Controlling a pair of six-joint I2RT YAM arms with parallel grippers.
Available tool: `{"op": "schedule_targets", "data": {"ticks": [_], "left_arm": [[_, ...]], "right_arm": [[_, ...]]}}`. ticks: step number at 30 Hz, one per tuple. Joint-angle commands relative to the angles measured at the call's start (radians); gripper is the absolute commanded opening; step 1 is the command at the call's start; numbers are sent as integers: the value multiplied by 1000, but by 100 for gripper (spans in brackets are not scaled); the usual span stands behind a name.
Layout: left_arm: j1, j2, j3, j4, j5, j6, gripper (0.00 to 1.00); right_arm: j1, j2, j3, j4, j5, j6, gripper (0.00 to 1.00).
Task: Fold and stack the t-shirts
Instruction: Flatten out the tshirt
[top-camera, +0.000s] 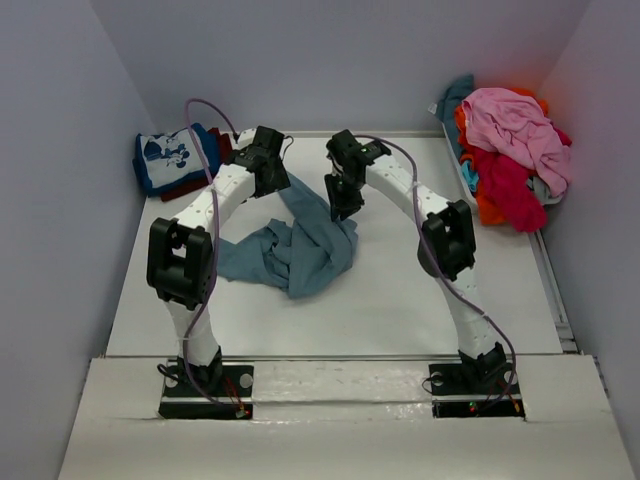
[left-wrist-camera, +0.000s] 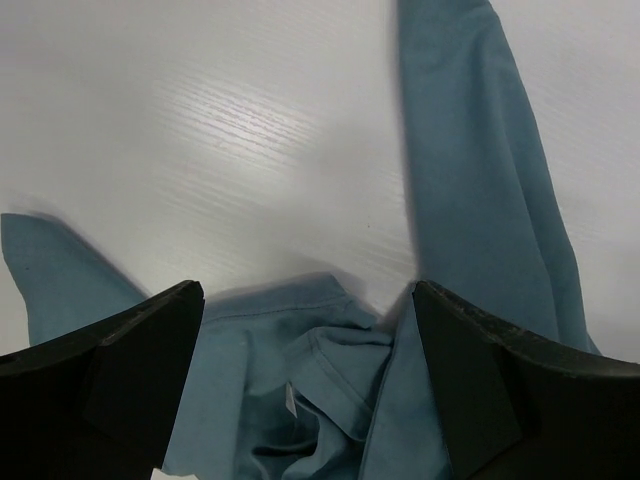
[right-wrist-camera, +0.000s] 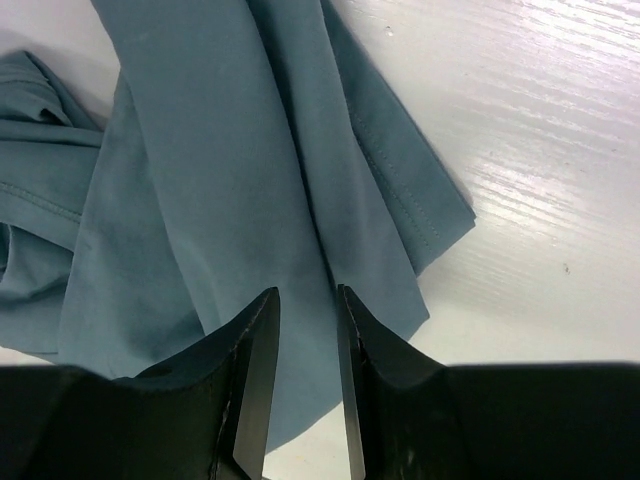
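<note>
Soft, matt slate-blue t-shirt (top-camera: 295, 250) cloth, stitched hems showing. The table (top-camera: 400, 290) looks smooth white with faint wood grain, slightly glossy.

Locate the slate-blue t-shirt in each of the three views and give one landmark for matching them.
Top external: slate-blue t-shirt crumpled mid-table between the two arms.
Left wrist: fills the lower centre and runs up the right side, between the open end effector fingers.
Right wrist: covers the left and centre, a fold running in between the fingers.
Shared landmark: the white table around the cloth.
</note>
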Motion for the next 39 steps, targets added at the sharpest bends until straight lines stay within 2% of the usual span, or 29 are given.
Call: {"op": "schedule_targets", "data": {"ticks": [1,18,26,34,39], "left_arm": [[4,-54,19,23,9,-14,99],[4,-55,1,19,24,-11,99],[13,-60,-1,22,26,-11,99],[13,-49,1,25,40,-5,98],[13,-49,-13,30,47,8,98]], "right_arm": [[18,-11,-15,-6,9,-19,35],[107,70,12,-14,-11,-25,36],[107,89,11,-13,21,-28,7],[86,46,11,-28,177,-18,7],[-46,-40,-23,-29,213,-10,7]]}}
